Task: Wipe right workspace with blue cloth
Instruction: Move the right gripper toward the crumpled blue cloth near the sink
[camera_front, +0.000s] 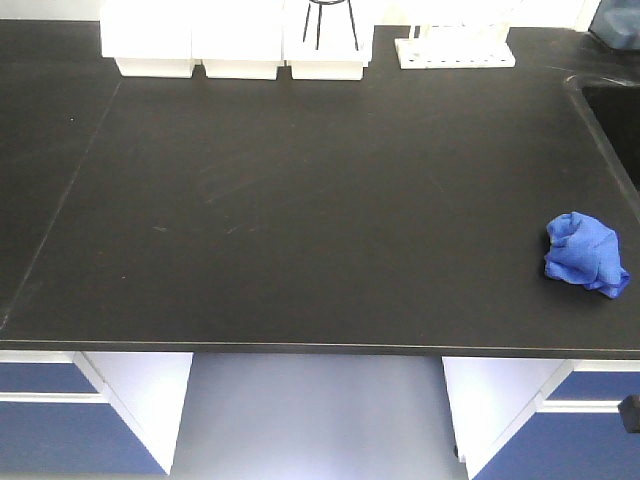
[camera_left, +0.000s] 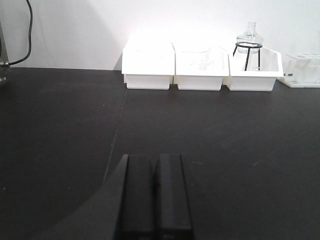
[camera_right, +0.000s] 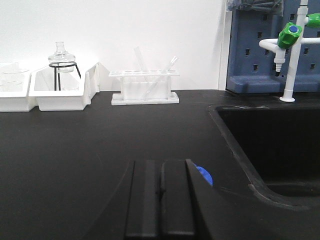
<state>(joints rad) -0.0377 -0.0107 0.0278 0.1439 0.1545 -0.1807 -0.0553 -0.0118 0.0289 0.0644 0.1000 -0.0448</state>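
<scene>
Two sets of fingers in shot, and neither has anything in it. Left fingers (camera_left: 140, 195) sit low over the black worktop (camera_front: 300, 200), the two slabs pressed flat together with only a thin seam between them. Well ahead of them, against the wall, stand three white bins (camera_left: 200, 70) in a row. In the one farthest to their right, a glass flask (camera_left: 248, 36) stands upright in a black wire stand.

Over to the right fingers (camera_right: 145, 200): same story, pressed tight together, nothing gripped. And there's the blue cloth (camera_front: 585, 253)! From the right wrist view it's just a sliver of blue peeking out past the right edge of those fingers, close by them. Whether it touches them, can't tell. From the front view it lies crumpled in a loose heap on the worktop, near the right edge.

Ahead and a little to the left of the right fingers is a white test-tube rack (camera_right: 145, 89) with a couple of tubes leaning in it. To their right the sink (camera_right: 270, 145) drops into the worktop, and beyond it a white tap (camera_right: 291, 70) with a green knob stands at the back.
</scene>
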